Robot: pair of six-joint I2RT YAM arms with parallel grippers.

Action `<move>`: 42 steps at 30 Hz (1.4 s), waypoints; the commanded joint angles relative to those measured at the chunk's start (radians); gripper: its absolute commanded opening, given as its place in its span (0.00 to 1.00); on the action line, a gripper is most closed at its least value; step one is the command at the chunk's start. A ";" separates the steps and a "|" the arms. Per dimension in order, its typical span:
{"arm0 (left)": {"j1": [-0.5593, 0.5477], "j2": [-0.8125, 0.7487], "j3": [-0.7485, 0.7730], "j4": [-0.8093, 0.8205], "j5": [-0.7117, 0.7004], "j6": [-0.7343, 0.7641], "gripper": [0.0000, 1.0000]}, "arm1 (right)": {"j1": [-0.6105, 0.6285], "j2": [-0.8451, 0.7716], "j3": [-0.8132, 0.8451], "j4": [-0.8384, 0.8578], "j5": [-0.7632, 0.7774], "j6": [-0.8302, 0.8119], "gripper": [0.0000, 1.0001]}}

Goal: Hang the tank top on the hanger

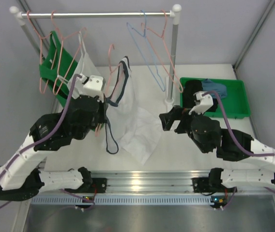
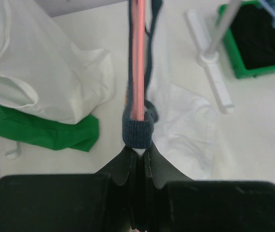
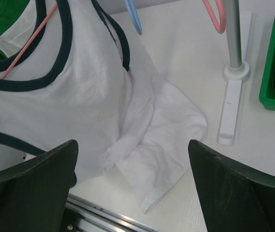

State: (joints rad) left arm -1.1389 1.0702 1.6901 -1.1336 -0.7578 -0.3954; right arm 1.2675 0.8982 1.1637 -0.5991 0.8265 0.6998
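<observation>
The tank top (image 1: pixel 130 104), white with navy trim, hangs from my left gripper, and its lower part lies crumpled on the table. My left gripper (image 1: pixel 104 105) is shut on a pink hanger (image 1: pixel 111 60) together with a navy strap. In the left wrist view the gripper (image 2: pixel 138 151) pinches the pink hanger wire (image 2: pixel 137 58), with the navy trim (image 2: pixel 137 133) wrapped over it. My right gripper (image 1: pixel 169 118) is open and empty to the right of the tank top. In the right wrist view the right gripper (image 3: pixel 133 166) faces the tank top (image 3: pixel 79 96) and the pink hanger (image 3: pixel 28 46).
A clothes rail (image 1: pixel 99 14) at the back carries a green top (image 1: pixel 55 67), a plain white top (image 1: pixel 86 65), a light blue hanger (image 1: pixel 145 43) and pink hangers (image 1: pixel 159 38). Its right post (image 1: pixel 174 58) stands beside a green bin (image 1: pixel 234 96) of dark clothes.
</observation>
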 commanded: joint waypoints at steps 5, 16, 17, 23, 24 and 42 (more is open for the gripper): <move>0.479 -0.018 -0.119 0.312 0.470 0.170 0.00 | 0.004 -0.015 0.014 -0.041 -0.010 0.013 0.96; 0.758 0.043 -0.026 0.434 0.681 0.225 0.00 | 0.003 -0.013 0.024 -0.062 0.008 0.006 0.96; 0.768 0.050 -0.017 0.436 0.683 0.227 0.00 | 0.003 -0.009 0.027 -0.064 0.010 0.003 0.96; 0.867 0.102 0.075 0.448 0.742 0.228 0.00 | 0.004 0.011 0.040 -0.062 0.008 -0.009 0.96; 0.895 0.117 0.088 0.446 0.753 0.225 0.00 | 0.003 0.013 0.040 -0.062 0.007 -0.010 0.96; 1.170 0.309 0.272 0.469 1.072 0.162 0.00 | 0.003 0.042 0.067 -0.077 -0.006 -0.022 0.97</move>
State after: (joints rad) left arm 0.0116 1.3689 1.9099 -0.7818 0.2302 -0.2150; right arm 1.2675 0.9382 1.1751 -0.6792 0.8165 0.6975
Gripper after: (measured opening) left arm 0.088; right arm 0.965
